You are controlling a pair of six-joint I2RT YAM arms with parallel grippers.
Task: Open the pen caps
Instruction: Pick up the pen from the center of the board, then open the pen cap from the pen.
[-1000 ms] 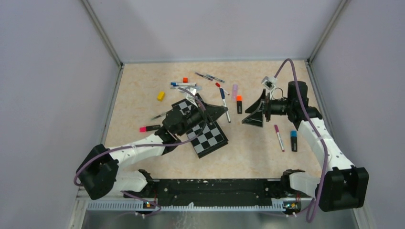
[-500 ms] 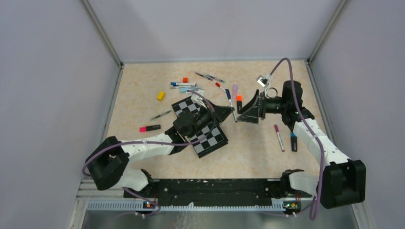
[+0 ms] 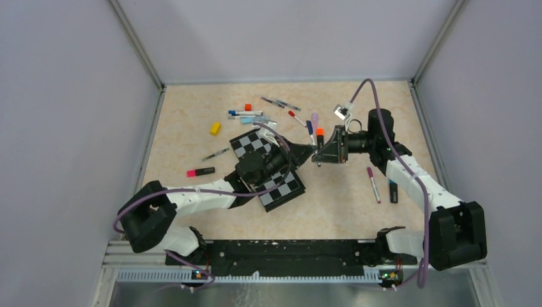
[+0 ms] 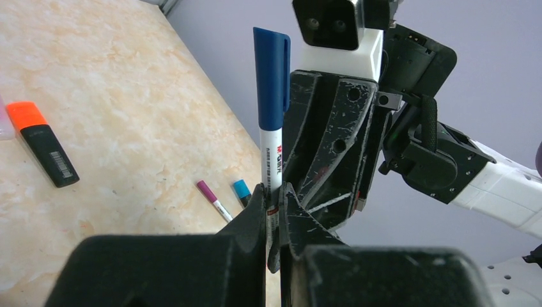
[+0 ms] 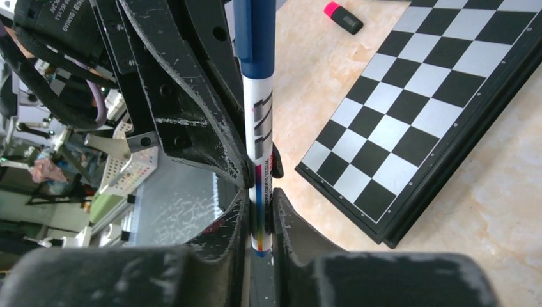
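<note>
Pen cap (image 4: 271,77): blue, on its pen, held above the worktop (image 3: 192,115) between both arms.
Left pincer (image 4: 273,198) clamped tight on the white pen (image 5: 259,128) barrel. Right pincer (image 5: 260,217) nearly closed, pinching the barrel's tail end just beside it. Cap sticks out past both, ungripped. Risk: a pull now likely just slides or bends the barrel and leaves the cap on.

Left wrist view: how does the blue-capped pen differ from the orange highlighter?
The pen is clamped between the left fingers, off the table and upright in this view; the highlighter lies flat on the table. The pen is slim and white-barrelled with a blue cap; the highlighter is stubby and black with an orange cap. Both have their caps on.
</note>
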